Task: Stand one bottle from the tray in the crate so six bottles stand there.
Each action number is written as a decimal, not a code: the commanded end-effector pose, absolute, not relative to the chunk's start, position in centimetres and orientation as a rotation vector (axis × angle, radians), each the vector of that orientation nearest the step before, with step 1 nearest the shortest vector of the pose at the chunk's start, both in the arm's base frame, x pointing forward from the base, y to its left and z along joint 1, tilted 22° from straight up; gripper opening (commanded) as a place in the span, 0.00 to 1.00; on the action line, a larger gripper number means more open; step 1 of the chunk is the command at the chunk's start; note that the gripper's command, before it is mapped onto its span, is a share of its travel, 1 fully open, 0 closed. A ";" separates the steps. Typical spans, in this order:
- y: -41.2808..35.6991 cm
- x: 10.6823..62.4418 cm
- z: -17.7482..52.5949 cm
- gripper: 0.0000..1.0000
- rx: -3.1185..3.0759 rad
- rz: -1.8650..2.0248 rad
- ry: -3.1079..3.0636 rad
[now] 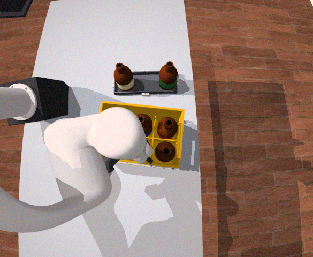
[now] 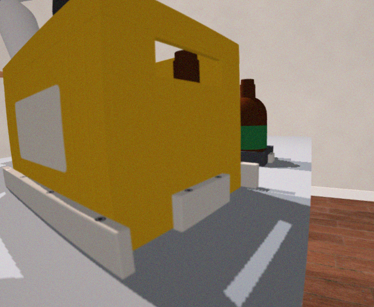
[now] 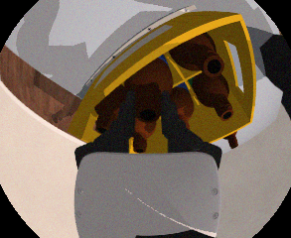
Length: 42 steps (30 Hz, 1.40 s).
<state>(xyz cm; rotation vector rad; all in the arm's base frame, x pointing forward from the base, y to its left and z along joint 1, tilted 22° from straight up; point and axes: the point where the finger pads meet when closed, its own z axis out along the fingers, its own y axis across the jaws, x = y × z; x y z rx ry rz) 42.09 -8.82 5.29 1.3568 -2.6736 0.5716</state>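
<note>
Down at the crate, claw clamped on a bottle neck!

Below the wrist, the claw (image 2: 59, 7) (image 3: 148, 100) has its two dark fingers closed on the neck of the task's bottle (image 3: 152, 74), whose mouth faces down the wrist view. That bottle is inside the yellow crate (image 1: 142, 105) (image 2: 167, 132) (image 3: 180, 40), in the middle of the row along the labelled wall; whether its base touches the crate floor, I cannot tell. And look around the claw: five more bottles share the crate, one just beside the held one across the divider (image 3: 187, 79), two to each side. Beyond the crate from the claw sits the dark tray (image 1: 145, 92) (image 2: 254, 157), well apart from the fingers, on the pale bench (image 1: 117, 33) (image 2: 289, 145). Two bottles stand upright there at opposite ends, the cream-labelled one (image 1: 124, 77) and the green-labelled one (image 1: 167, 76) (image 2: 253, 122). No release here: the claw has that neck gripped!
</note>
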 end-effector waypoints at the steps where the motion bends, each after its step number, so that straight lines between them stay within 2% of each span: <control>1: -8.8 42.2 5.4 0.00 1.358 0.575 -2.676; 42: -9.0 42.3 4.8 0.00 1.358 0.575 -2.676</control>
